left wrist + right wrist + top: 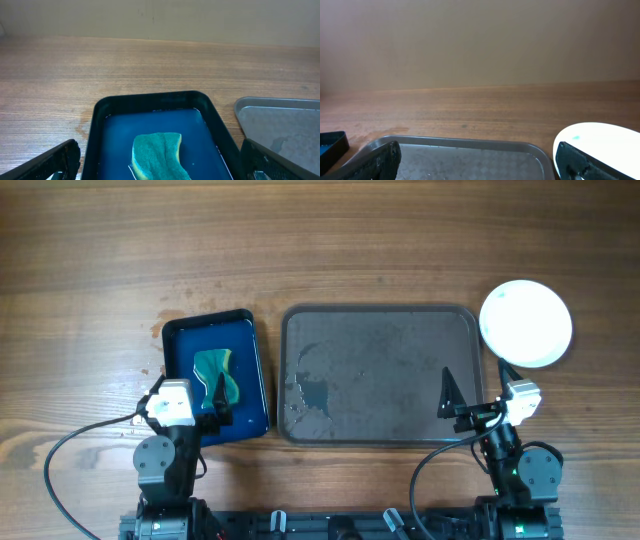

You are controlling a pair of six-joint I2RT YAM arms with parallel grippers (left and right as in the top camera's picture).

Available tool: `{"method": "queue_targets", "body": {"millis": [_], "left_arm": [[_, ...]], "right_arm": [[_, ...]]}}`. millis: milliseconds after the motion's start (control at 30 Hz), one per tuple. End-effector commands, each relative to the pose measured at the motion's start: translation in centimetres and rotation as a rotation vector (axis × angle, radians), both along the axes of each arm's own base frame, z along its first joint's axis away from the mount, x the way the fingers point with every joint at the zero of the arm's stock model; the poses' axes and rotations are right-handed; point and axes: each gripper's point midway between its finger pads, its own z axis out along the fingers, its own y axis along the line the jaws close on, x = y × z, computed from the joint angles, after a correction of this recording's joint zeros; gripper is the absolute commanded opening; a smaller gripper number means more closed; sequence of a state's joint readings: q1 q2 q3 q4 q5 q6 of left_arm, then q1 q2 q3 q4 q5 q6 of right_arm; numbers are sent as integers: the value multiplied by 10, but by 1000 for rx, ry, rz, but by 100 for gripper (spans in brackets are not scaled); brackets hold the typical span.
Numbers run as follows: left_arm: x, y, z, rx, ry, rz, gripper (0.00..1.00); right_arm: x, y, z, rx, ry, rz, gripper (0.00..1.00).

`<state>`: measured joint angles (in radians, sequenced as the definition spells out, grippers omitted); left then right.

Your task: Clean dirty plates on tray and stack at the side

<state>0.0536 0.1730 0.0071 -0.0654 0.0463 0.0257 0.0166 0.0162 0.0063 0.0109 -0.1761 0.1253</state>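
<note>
Plate (526, 323): white, right of the tray (380, 375).
Likely stiff, slick, breakable; you take the rim. Left tool (161, 162), right tool (477, 161): jaws apart, empty.

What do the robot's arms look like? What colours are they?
The left arm and right arm are dark grey with round joints. Each has a white boxy block at the wrist. The left gripper and right gripper have black pointed fingers. A thin black cable loops beside the left arm, and another is beside the right.
</note>
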Motion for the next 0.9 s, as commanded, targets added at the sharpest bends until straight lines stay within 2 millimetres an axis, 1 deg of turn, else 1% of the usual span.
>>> {"method": "queue_targets", "body": {"millis": [0,567,867], "left_arm": [[-1,4,-4,26,15,17,100],[-1,4,-4,26,15,17,100],[-1,2,0,27,-1,6,100]], "right_arm": [[-1,1,3,-17,-18,8,100],[-1,1,3,-17,-18,9,100],[-1,1,3,-17,-18,8,100]]}}
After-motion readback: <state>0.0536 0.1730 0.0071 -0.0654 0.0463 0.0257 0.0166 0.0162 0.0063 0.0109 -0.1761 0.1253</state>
